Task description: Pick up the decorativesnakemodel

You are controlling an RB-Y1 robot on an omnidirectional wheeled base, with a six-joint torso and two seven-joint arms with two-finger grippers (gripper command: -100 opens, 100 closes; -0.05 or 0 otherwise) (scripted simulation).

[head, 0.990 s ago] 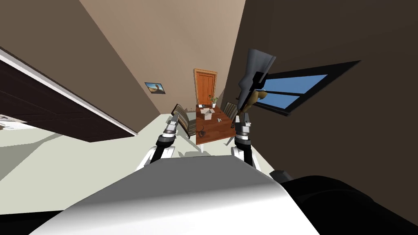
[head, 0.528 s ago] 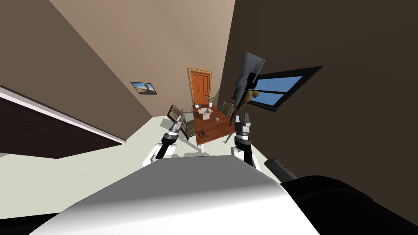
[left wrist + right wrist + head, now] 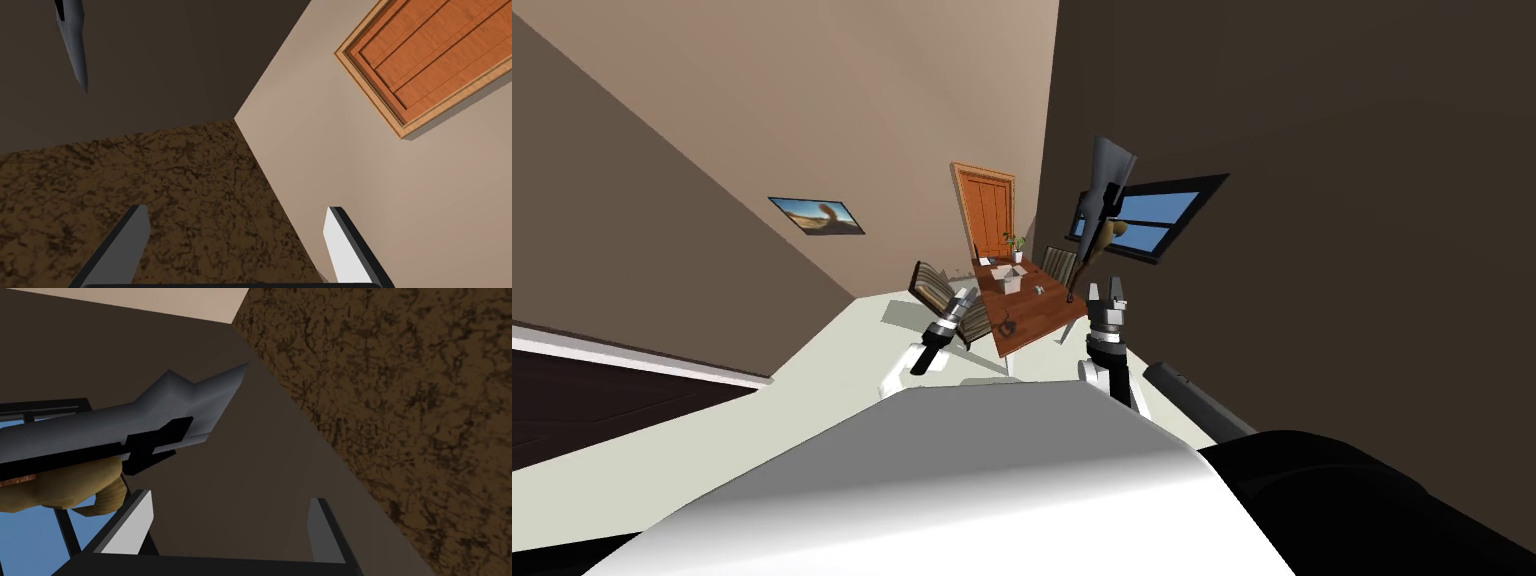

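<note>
Turned a little since a second ago, shifting the whole head view; holds left gripper (image 3: pixel 966 293) and right gripper (image 3: pixel 1108 287) spread, empty, well apart from the dark coiled snake model (image 3: pixel 1008 325) near the table's (image 3: pixel 1042 305) front edge; risks clipping the tall grey fixture (image 3: pixel 1107 175) beside the right gripper while closing in.

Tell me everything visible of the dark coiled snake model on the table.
The snake model is a small, thin, dark curl lying flat on the reddish-brown table near its closest end, apart from the white box farther back. Only the tabletop touches it. Head, pattern and material are too small to tell.
</note>
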